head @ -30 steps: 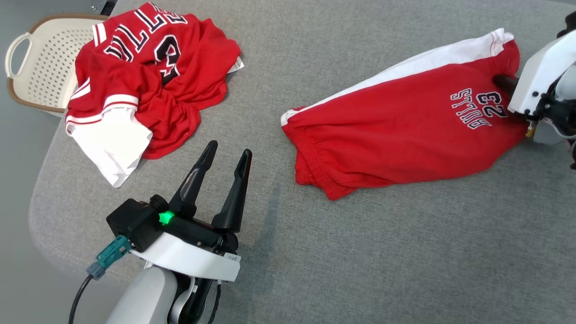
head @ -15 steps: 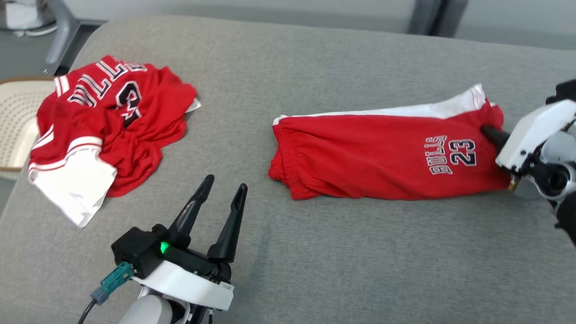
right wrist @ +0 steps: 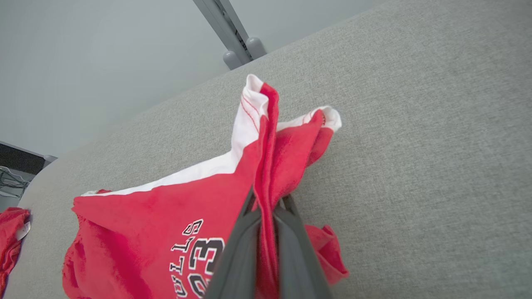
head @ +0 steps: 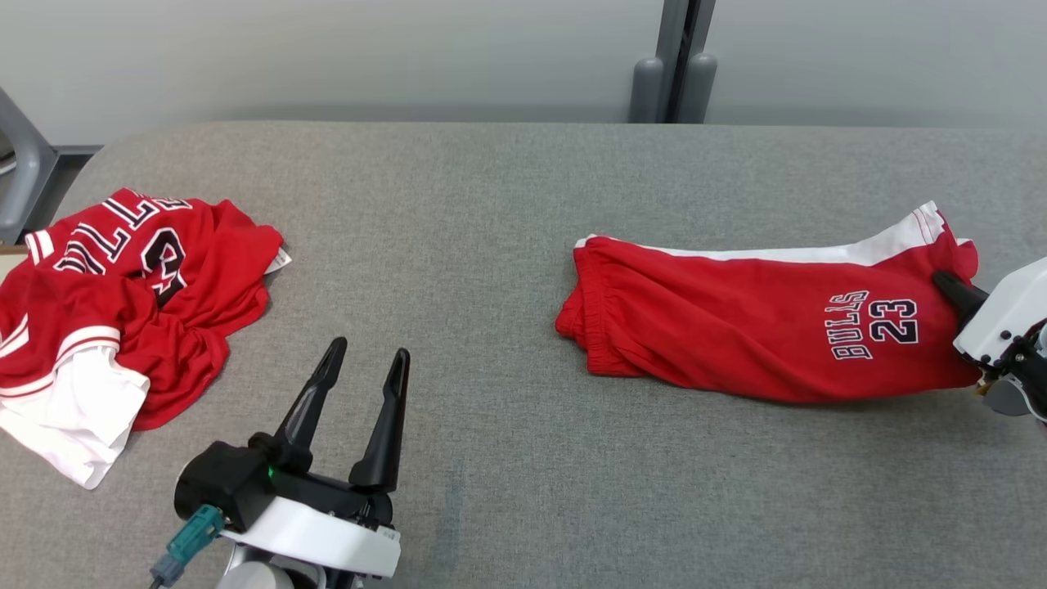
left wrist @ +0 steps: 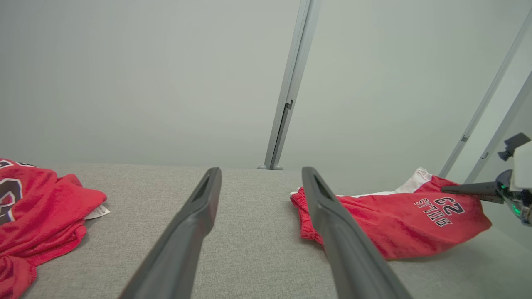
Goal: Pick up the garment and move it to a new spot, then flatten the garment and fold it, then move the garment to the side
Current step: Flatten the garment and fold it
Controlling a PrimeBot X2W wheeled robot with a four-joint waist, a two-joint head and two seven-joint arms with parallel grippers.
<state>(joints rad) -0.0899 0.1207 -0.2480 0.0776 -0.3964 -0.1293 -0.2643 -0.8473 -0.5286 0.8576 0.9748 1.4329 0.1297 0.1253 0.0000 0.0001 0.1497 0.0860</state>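
Right now the right gripper [head: 949, 285] is pinching the red shorts [head: 736, 335] at their leg-hem end. Its jaws are pressing tight together on a bunched fold of red cloth. In the right wrist view that fold is standing up between the two dark fingers, with the white side panel rising toward 12 o'clock.

In the head view the shorts are lying stretched across the right half of the grey padded table [head: 491, 204], at about 3 o'clock from its middle. The gathered waistband is pointing toward 9 o'clock and the held hem toward 3 o'clock. The white stripe is running along the 12 o'clock edge, and the "BULLS 23" print is sitting just beside the gripper, reading sideways. From the left wrist view, the held end appears to be riding a little above the surface, with shadow lying under it.

The left gripper [head: 364, 364] is hovering at about 7 o'clock in the head view, with its jaws spread wide and gripping nothing. Its fingers are pointing toward 12 to 1 o'clock over bare table, well apart from the shorts.

A crumpled red jersey [head: 123, 286] with black-and-white lettering is lying at 9 o'clock, with its white part trailing toward 8 o'clock. It is near the left gripper but not touching it. A grey post [head: 671, 61] is standing at 12 o'clock beyond the far edge.
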